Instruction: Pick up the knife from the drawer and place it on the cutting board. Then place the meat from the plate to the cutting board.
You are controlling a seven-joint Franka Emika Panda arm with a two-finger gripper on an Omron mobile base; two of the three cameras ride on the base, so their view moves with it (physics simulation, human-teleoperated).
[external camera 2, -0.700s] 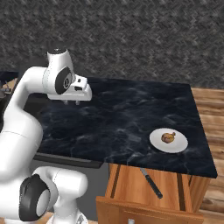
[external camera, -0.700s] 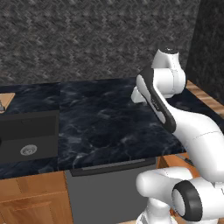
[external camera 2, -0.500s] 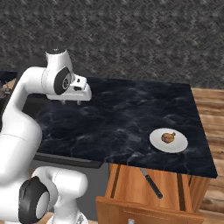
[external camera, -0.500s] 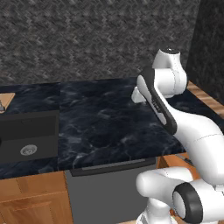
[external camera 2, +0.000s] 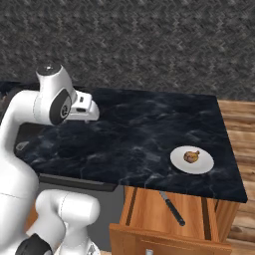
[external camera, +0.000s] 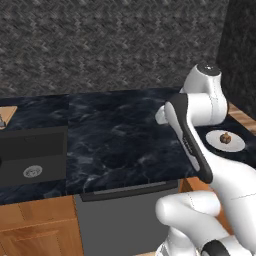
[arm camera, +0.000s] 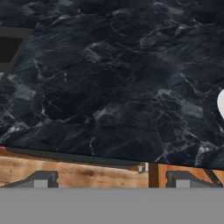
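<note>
Hovering over the dark marbled surface (external camera 2: 139,134), the hand (arm camera: 111,179) has its two dark fingertips (arm camera: 41,179) sitting wide apart at the bottom of the hand view, nothing between them; in the right base view the hand (external camera 2: 82,110) hangs up high at the left part of the surface, well away from everything it's meant to grab.

Looking past the tips in the hand view you get mostly black stone with white veins; the front edge of the surface runs across just above the tips, with wood showing below it; a sliver of the white plate (arm camera: 221,104) pokes in at the right edge.

The plate (external camera 2: 192,159) sits near the front right corner of the surface in the right base view, and the meat (external camera 2: 191,156) lies in the middle of it, a little golden-brown lump; same pair from the other side, plate (external camera: 226,141) and meat (external camera: 226,138), in full view beside the arm.

Below that corner the drawer (external camera 2: 174,234) is pulled out; the knife (external camera 2: 172,207) lies inside on its floor, slanted, handle toward the front panel.

Way off at the left in the left base view there's the sink (external camera: 32,152) sunk into the surface; the corner of the cutting board (external camera: 6,113) peeks in just beyond it at the frame edge, with something small on it I can't make out.
</note>
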